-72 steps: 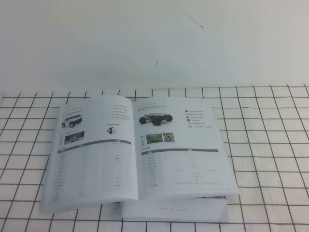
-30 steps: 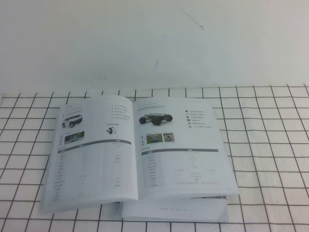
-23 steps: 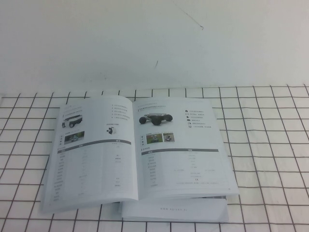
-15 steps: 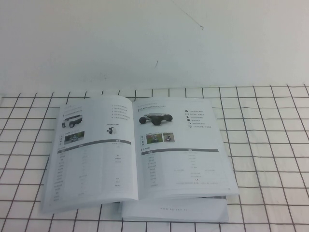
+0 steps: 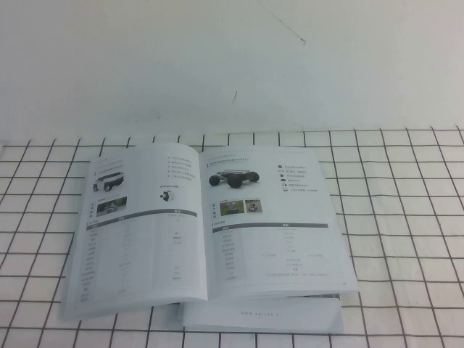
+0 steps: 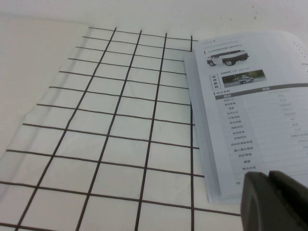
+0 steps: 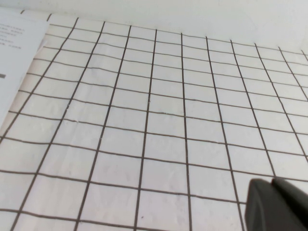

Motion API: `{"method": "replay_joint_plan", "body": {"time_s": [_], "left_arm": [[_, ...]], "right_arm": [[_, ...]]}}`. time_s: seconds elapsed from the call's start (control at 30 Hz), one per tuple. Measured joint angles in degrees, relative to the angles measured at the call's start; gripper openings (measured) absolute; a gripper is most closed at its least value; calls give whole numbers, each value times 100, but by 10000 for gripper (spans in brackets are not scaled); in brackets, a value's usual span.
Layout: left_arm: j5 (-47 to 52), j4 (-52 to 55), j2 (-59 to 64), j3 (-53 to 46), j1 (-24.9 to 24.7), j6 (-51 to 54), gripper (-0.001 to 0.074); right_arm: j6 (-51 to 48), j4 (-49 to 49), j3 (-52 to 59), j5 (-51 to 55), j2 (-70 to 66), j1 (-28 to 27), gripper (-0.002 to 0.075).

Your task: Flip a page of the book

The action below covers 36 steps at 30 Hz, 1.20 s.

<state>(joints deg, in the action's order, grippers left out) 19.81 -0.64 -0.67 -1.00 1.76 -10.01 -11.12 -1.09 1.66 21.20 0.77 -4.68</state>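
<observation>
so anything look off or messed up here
Nothing damaged: the thick white softcover book lies open, slightly askew to the black-lined grid cloth. The left tool hangs near its corner; the right tool, shut, over bare cloth.
</observation>
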Motion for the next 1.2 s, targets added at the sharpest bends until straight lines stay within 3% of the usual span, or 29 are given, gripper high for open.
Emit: {"method": "replay_joint_plan", "body": {"time_s": [0.2,0.57,0.73,1.07,1.2], "left_arm": [[-418,64,0,-56,0,0,-3],[-3834,64,0,-66,0,10,-3],[-4700,64,0,-66,0,10,-3],[-5629,21,0,-66,0,-341,-3],[-5871,-5,0,-66,0,-427,-3]], "right_arm": [[-75,69,0,-418,0,0,0],[-87,69,0,-3642,0,0,0],[61,69,0,-4440,0,0,0],[362,69,0,-4633,0,0,0],[402,109,-367,-3737,0,0,0]]}}
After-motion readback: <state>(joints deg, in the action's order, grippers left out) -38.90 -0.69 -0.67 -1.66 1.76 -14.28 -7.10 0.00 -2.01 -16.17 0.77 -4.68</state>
